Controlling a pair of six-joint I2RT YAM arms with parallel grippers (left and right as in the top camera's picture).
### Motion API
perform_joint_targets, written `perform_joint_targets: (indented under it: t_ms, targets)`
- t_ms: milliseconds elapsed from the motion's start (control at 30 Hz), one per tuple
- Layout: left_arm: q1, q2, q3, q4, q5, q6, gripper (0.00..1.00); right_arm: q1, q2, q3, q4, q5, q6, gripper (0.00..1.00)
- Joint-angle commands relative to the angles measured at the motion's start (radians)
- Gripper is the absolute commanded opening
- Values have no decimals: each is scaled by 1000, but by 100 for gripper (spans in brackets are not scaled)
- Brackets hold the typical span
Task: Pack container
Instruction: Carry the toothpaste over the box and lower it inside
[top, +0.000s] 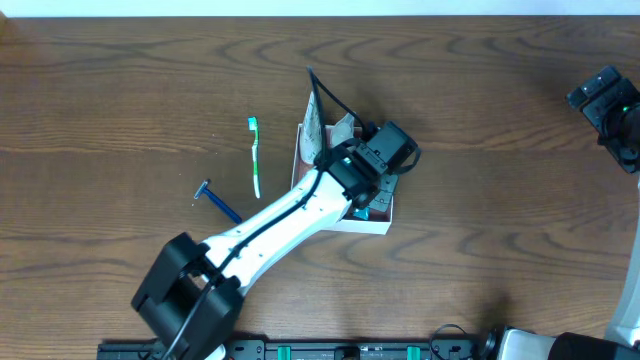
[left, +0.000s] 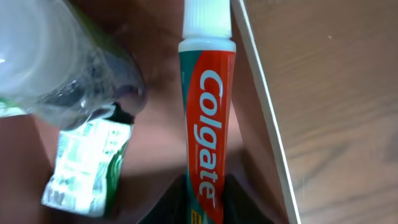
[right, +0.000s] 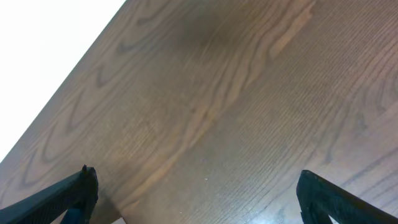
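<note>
The container (top: 360, 226), a shallow white-walled box, lies mid-table under my left arm. In the left wrist view its white wall (left: 267, 106) runs along a reddish-brown floor. My left gripper (left: 208, 205) is shut on a red and green Colgate toothpaste tube (left: 208, 118), held low inside the box next to that wall, white cap pointing away. From overhead the left gripper (top: 375, 175) covers most of the box. My right gripper (right: 196, 199) is open and empty over bare table at the far right (top: 605, 100).
Inside the box, a clear plastic bottle (left: 56, 56) and a green and white packet (left: 87, 162) lie left of the tube. A green and white toothbrush (top: 255, 155) and a blue razor (top: 217, 200) lie on the table left of the box.
</note>
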Motion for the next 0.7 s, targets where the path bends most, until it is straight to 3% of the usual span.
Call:
perform_joint_targets:
  t_ms: [0, 200, 667]
  targets:
    - [3, 17, 10, 8, -88, -111, 19, -6, -2, 5, 0, 0, -16, 99]
    - [3, 21, 9, 10, -192, -251, 20, -6, -2, 5, 0, 0, -16, 99]
    - [3, 119, 9, 42, -192, -254, 20, -6, -2, 5, 0, 0, -16, 99]
